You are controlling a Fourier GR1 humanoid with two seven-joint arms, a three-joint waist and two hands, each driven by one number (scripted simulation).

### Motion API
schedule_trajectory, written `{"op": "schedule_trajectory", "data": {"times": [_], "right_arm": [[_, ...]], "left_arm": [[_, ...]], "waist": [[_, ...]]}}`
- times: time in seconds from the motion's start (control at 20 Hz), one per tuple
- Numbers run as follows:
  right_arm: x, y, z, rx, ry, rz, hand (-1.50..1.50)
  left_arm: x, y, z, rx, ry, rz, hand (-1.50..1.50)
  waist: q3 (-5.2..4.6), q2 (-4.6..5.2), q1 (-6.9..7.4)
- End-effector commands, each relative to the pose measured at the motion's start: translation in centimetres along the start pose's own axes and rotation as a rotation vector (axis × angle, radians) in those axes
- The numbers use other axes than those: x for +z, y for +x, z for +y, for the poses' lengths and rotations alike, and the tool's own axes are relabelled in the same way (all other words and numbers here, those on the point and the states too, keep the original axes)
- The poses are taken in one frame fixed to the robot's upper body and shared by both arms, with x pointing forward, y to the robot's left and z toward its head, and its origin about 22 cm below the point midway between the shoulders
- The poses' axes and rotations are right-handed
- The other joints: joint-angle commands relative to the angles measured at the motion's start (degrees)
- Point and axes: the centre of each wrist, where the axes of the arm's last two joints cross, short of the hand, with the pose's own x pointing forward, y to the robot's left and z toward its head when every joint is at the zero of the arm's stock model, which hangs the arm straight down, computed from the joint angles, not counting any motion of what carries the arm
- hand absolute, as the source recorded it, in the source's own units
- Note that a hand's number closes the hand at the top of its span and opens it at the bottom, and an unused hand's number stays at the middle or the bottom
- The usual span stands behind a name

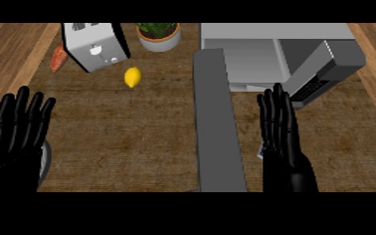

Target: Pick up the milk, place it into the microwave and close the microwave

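Observation:
The grey microwave [294, 40] stands at the back right, its cavity showing. Its open door [218, 129] juts toward me as a long grey slab. My right hand [283, 129] is open with fingers straight up, just right of the door and in front of the microwave's dark keypad [314, 88]. A small blue and white bit [260, 152] peeks out at the hand's left edge. It may be the milk, but the hand hides the rest of it. My left hand [22, 124] rests open at the left edge, holding nothing.
A silver toaster [94, 45] stands at the back left, an orange vegetable [57, 58] beside it. A potted plant [158, 35] sits at the back middle, a lemon [132, 77] in front of it. A grey rim [46, 162] shows under my left hand.

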Motion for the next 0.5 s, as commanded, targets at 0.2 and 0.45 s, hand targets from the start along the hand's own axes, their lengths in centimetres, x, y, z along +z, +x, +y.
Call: {"op": "schedule_trajectory", "data": {"times": [0.2, 0.45], "right_arm": [[0.2, -0.6, -0.4, 0.107, -0.133, 0.012, -1.5], [1.4, -3.2, -2.4, 0.119, -0.17, 0.063, -1.5]], "left_arm": [[3.4, 0.3, 1.0, -0.009, -0.004, -0.007, -1.5], [2.7, 0.6, 2.6, 0.005, 0.008, -0.014, -1.5]], "waist": [[0.02, -0.03, -0.04], [0.05, 0.05, -0.22]]}}
